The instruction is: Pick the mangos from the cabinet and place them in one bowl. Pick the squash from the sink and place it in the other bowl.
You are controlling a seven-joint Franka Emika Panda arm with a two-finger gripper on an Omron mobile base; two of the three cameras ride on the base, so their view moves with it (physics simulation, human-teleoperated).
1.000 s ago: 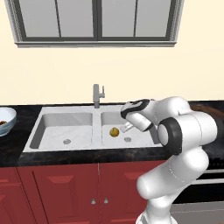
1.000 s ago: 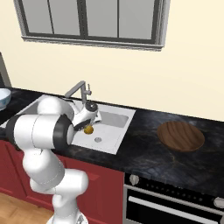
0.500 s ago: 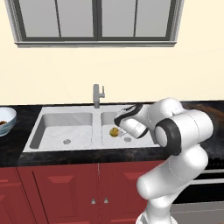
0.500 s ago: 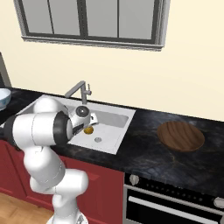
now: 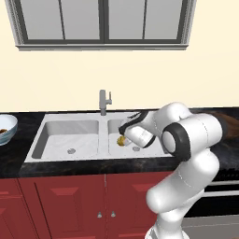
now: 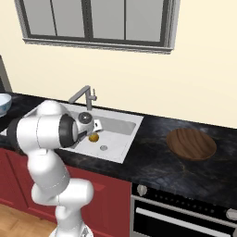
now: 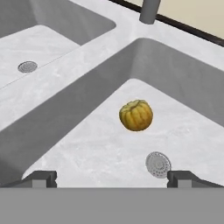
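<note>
One squash (image 7: 136,115), one bowl (image 5: 6,130), two sink (image 5: 70,135) basins

Bright even rendered light, soft faint shadows, no glare, sharp throughout

The sink (image 5: 74,135) is viewed from behind the arm on its left, almost square-on to the window wall, and from behind on its right, obliquely across the counter (image 6: 185,171). One basin, faucet (image 6: 84,96) and squash (image 6: 94,137) are shared. From the hand, the squash (image 7: 136,115) is seen close, looking steeply down into the basin.
</note>
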